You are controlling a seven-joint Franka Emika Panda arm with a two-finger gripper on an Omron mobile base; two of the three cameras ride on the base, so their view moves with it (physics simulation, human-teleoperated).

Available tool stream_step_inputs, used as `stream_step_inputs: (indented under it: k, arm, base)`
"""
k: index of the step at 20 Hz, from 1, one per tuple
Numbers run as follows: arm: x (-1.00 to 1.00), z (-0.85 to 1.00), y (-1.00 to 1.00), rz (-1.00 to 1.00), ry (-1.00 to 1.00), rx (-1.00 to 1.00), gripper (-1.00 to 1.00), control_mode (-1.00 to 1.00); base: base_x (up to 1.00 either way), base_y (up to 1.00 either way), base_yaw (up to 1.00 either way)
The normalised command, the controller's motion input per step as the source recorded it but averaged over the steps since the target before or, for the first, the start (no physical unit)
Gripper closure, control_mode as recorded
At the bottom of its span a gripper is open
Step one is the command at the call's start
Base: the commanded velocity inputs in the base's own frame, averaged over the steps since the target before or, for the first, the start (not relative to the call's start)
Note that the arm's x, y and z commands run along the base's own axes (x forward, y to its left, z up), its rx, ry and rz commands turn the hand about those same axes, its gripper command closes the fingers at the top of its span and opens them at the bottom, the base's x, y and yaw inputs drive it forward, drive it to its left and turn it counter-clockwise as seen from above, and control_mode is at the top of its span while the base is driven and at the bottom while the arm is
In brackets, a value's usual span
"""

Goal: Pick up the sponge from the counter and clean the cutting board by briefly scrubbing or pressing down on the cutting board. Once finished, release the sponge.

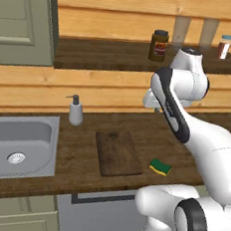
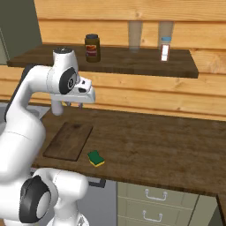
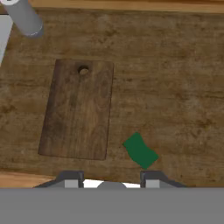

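Early going here: the small rectangular sponge with a yellow body and dark green scouring top [image 1: 160, 167] lies on the long dark brown wood-grain tabletop [image 1: 79, 154], untouched, right of centre in the lower half of the left base view. It sits just beside the near right corner of the flat dark brown wooden cutting board with a small hole near its far short edge [image 1: 117, 153], close but apart from it. From the hand view, the sponge [image 3: 140, 151] shows lower right of centre, turned at an angle to the board [image 3: 78, 109], which fills the left middle of the frame. The white arm's two-finger gripper [image 2: 73, 104] hangs high above the tabletop, at upper left of the right base view, over the right edge of the board [image 2: 68, 140]. Two dark fingers [image 3: 70, 178] poke up at the bottom of the hand view, set well apart with nothing between them. So nothing is done yet, by my reading: pickup, scrub and release all lie ahead. The first job looks like a descent toward the sponge [image 2: 96, 158], with a wrist turn to match its skew. Off to the side, a steel sink [image 1: 14, 148] and a white soap dispenser [image 1: 76, 110] sit at left, a dark jar [image 1: 159, 45] on the shelf above.
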Motion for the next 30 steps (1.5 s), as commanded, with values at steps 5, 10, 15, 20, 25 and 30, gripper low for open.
stream_step_inputs:
  k: [5,10,15,20,25,30]
  arm:
    - [-0.07,-0.47,-0.24,-0.03,0.18,0.03,-1.0,-1.0]
    - [0.0,-0.83,-0.2,0.0,0.46,0.0,-1.0,-1.0]
    - [0.18,-0.61,-0.07,0.08,0.31,0.0,-1.0,-1.0]
    - [0.66,-0.29,-0.15,0.22,0.0,0.0,-1.0,-1.0]
    - [0.17,-0.81,-0.03,0.15,-0.11,-0.01,-1.0,-1.0]
    - [-0.05,-0.44,-0.02,0.11,-0.2,0.0,-1.0,-1.0]
  base:
    - [0.0,0.0,0.0]
    - [0.0,0.0,0.0]
    - [0.0,0.0,0.0]
    - [0.0,0.0,0.0]
    - [0.0,0.0,0.0]
    - [0.0,0.0,0.0]
